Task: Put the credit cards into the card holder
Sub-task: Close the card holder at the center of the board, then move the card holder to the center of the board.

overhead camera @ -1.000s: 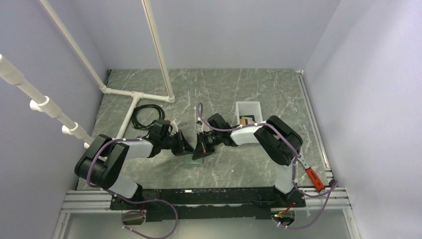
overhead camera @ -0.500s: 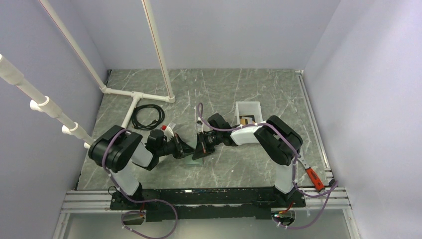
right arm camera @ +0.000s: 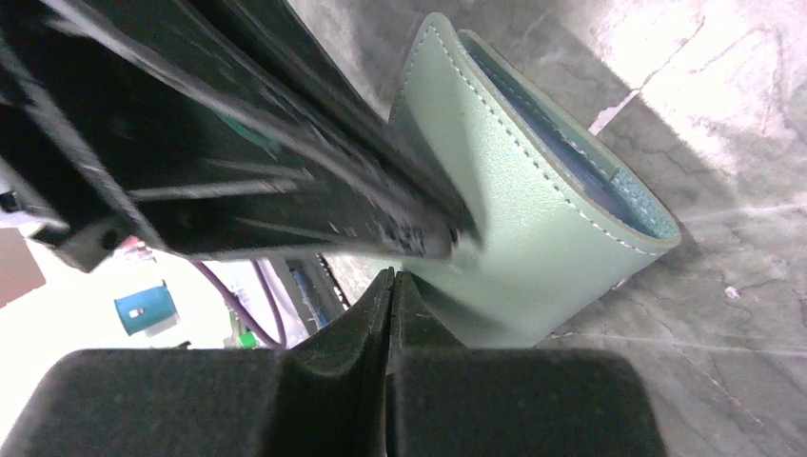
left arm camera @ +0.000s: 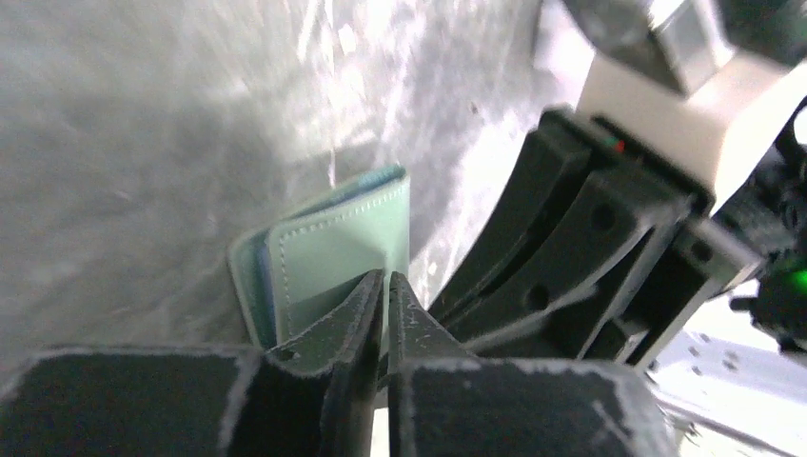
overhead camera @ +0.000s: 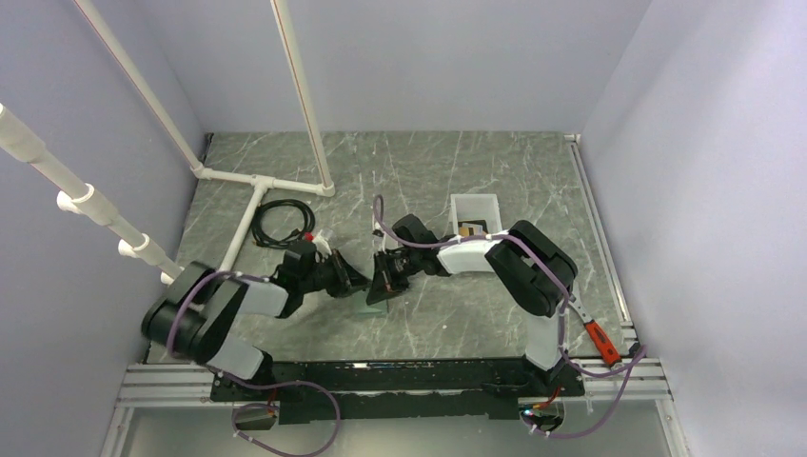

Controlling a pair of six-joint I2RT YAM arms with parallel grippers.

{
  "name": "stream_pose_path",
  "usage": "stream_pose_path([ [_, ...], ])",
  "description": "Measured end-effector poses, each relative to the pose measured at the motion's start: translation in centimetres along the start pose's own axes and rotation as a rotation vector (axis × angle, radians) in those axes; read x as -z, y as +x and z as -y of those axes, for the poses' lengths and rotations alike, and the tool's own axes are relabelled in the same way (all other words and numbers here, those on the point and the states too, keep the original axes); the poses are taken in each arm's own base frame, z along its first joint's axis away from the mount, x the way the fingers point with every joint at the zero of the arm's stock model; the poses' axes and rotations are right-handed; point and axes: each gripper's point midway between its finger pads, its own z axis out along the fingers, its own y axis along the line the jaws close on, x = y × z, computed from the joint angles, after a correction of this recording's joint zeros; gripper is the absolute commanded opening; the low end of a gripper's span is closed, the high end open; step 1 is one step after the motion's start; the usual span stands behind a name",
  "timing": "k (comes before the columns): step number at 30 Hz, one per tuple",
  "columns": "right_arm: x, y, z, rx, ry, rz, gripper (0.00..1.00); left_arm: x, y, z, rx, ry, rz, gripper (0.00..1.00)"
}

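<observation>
L gripper (left arm camera: 385, 278): fingers nearly together, just a hairline slit, nothing seen btwn them. R gripper (right arm camera: 392, 278): pads pressed flat together, no gap, nothing seen btwn them either.

Both sets of tips are low over the table (overhead camera: 428, 171) and point at each other, close together. The card holder (left arm camera: 338, 238) is right at both. From the L wrist it sits just past the L tips, sage-green flap facing them, w/ a strip of blue lining at its far-side edge. From the R wrist it's just beyond and to the right of the R tips, partly folded w/ the blue inside showing in the gap. L fingers lie against its outer green face there. Can't tell if either tip actually touches the edge.

Farther out, behind the R gripper along its arm, is a white bin (overhead camera: 474, 198) w/ a small orange-brown flat item (overhead camera: 466, 230) inside, too small to say if it's a card. No card visible near the jaws.
</observation>
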Motion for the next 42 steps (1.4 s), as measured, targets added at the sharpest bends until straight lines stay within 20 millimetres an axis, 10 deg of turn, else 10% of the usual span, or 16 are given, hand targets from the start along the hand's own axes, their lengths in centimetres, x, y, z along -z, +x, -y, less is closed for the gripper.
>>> stream_pose_path([
  [8, 0.6, -0.9, -0.2, 0.033, 0.087, -0.011, 0.20, 3.5, -6.4, 4.4, -0.135, -0.215, 0.136, 0.42],
  [13, 2.8, -1.6, -1.1, 0.083, 0.140, 0.024, 0.71, 6.0, -7.5, 9.1, -0.227, -0.196, 0.136, 0.62],
  [16, 4.0, -2.1, -1.5, 0.121, 0.177, 0.063, 0.81, 8.5, -6.6, 10.9, -0.270, -0.176, 0.136, 0.73],
  [24, 2.8, -1.7, 2.1, 0.056, 0.284, 0.096, 0.61, 14.9, -6.6, 19.8, -0.456, -0.049, 0.185, 0.88],
  [30, -2.5, -5.5, -0.9, 0.083, 0.249, 0.127, 0.41, 19.4, -5.5, 23.5, -0.537, 0.006, 0.237, 0.90],
  [36, -8.3, -10.4, -7.8, 0.085, 0.068, 0.190, 0.56, 22.7, -5.0, 26.4, -0.594, 0.053, 0.292, 0.90],
  [42, -4.0, -12.3, -9.4, 0.165, 0.137, 0.257, 0.74, 23.9, -5.0, 27.9, -0.631, 0.075, 0.320, 0.92],
])
